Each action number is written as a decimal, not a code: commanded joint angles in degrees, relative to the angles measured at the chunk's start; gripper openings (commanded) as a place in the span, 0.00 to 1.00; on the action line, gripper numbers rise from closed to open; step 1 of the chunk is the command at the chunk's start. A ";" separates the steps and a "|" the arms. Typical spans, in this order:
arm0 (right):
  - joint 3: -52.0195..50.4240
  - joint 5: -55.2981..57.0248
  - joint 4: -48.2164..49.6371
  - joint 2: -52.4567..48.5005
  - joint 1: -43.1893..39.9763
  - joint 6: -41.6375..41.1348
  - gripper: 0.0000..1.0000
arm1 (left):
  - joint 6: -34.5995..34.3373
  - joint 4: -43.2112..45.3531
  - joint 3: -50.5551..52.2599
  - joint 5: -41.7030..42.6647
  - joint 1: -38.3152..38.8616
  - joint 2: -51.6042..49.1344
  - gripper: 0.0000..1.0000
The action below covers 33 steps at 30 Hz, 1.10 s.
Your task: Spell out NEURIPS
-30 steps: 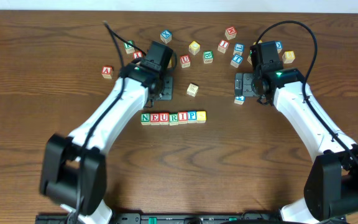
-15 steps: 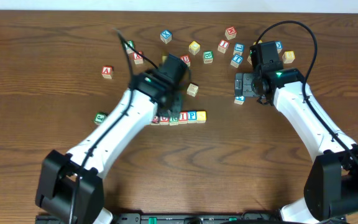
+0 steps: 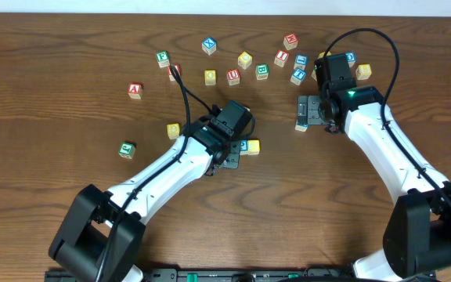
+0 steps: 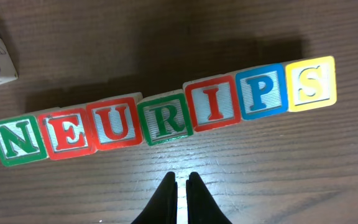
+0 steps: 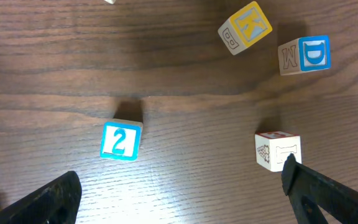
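**Blocks Spell NEURIPS**

Seven lettered blocks [image 4: 166, 121] lay touching in a row on the table [image 4: 260, 180], reading NEURIPS. The left jaws hung clenched and empty just beside the row; the right jaws gaped wide over a blue "2" block [image 5: 120, 140].

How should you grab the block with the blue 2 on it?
Pinch the blue 2 block by two opposite flat sides, coming straight down from above. It lies flat and alone, with bare table on every side and nothing crowding it.
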State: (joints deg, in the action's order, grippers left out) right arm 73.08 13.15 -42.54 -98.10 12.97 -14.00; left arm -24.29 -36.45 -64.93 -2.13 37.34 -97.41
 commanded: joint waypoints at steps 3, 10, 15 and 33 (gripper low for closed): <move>1.18 1.49 -0.13 -0.04 -0.24 -0.09 0.99 | -1.36 1.11 2.14 -1.57 0.04 0.11 0.07; 1.18 1.49 -0.15 -0.04 -0.24 -0.09 0.99 | -2.23 2.97 5.18 -1.57 0.09 0.11 0.07; 1.18 1.27 -0.17 -0.04 -0.24 -0.13 0.99 | -2.62 4.44 6.54 -1.53 0.09 0.11 0.08; 1.18 1.05 -0.20 -0.04 -0.22 -0.17 0.99 | -2.58 8.74 9.94 -1.62 0.07 0.04 0.08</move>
State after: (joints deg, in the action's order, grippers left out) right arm 73.08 13.69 -42.63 -98.10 12.97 -14.00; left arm -25.96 -27.99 -56.71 -2.55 37.34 -97.41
